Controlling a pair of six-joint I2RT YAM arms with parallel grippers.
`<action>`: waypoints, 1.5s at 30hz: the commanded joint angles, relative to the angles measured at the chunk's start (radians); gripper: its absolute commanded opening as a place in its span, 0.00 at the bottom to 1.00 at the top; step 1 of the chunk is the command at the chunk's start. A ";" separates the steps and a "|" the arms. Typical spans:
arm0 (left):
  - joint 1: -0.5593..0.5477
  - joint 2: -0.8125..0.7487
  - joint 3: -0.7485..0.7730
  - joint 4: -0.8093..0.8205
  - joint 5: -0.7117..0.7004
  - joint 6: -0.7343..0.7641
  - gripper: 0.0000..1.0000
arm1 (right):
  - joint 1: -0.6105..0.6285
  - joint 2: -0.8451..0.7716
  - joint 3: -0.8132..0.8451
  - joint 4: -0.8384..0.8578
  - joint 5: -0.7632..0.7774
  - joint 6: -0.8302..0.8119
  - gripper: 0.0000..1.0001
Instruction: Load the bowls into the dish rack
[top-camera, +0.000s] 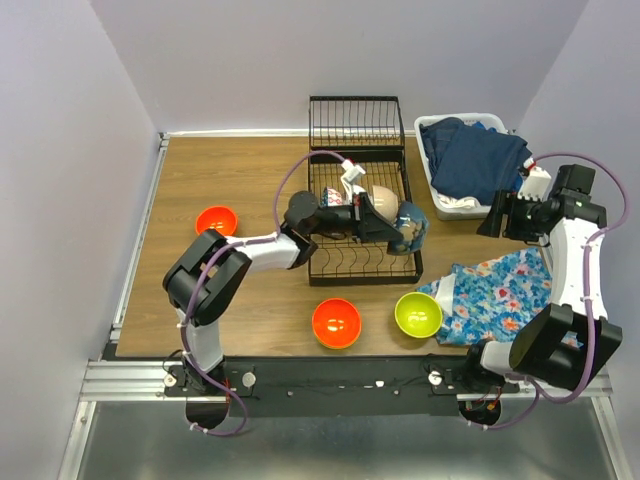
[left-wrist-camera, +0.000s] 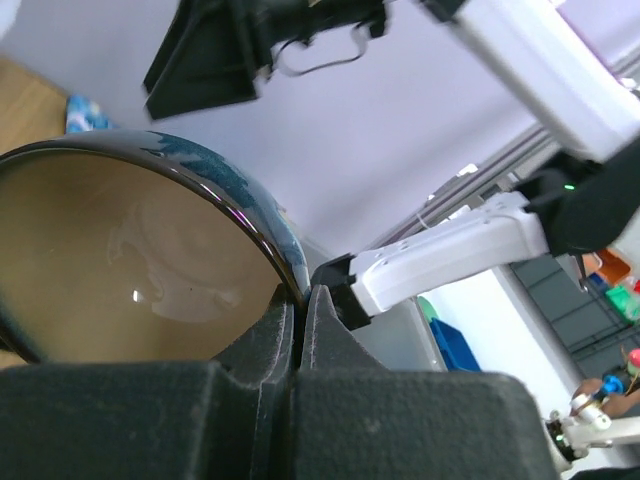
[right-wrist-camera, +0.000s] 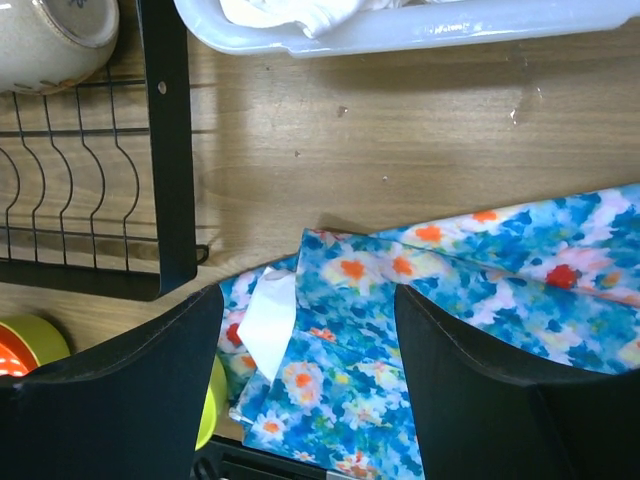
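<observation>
The left gripper (left-wrist-camera: 300, 315) is gripping a blue-glazed bowl (left-wrist-camera: 130, 270) by its rim, jaws closed on the thin wall, and is holding it over the right edge of the dish rack (top-camera: 355, 262), just beside a cream bowl (top-camera: 385, 200) sitting in the slots. The pinch is biting only a narrow strip of slick, glossy glaze, so the rounded bowl is likely risking a swivel or slip, knocking the cream bowl or dropping outside the thin black wire rail onto the wood-grain counter (top-camera: 250, 180). The right gripper (right-wrist-camera: 308, 370) is hovering with jaws open over a soft floral cloth (right-wrist-camera: 480, 260). A smooth orange bowl (top-camera: 336, 322) and a lime green bowl (top-camera: 418, 314) are sitting near the front edge.
</observation>
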 joint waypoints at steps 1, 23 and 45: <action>-0.041 0.016 0.006 -0.020 -0.108 0.054 0.00 | 0.002 -0.041 -0.012 -0.048 0.023 -0.019 0.77; -0.066 0.223 0.069 -0.003 -0.338 -0.104 0.00 | 0.002 -0.063 -0.059 -0.045 0.098 0.010 0.77; -0.069 0.333 -0.031 0.322 -0.327 -0.295 0.00 | 0.002 -0.038 -0.041 -0.057 0.113 0.028 0.77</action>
